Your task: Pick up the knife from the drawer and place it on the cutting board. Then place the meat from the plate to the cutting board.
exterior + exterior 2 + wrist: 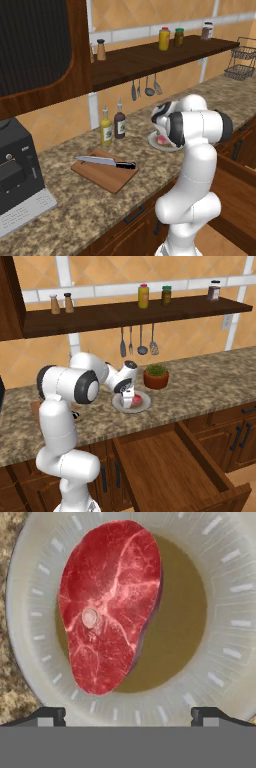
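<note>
1. Knife lies flat on the cutting board, blade toward the coffee machine end, handle toward the plate end; that half of the task looks done.
2. Meat sits on the plate, off-centre toward one side of the well, with bare plate beside it. In the right base view the plate stands near the bench's front edge, just beside the terracotta plant pot.
3. Gripper hangs directly over the steak, pointing down; its jaws are spread wide apart, holding nothing, and their tips frame the near rim of the plate in the hand view.
4. Drawer stands pulled out and empty below the bench front.
5. Risks, as I judge them:
   - The steak lies off the midline between the jaws; a straight descent may catch only one edge and push it across the plate.
   - A soft, flat slab offers little height to pinch, so a shallow closure could slip off, while a deep one could strike the plate and tip it.
   - The carry toward the board passes the two bottles at the bench's back; a low path might clip them.
   - The knife occupies the board's middle, so a release there would put the steak on the blade.
</note>
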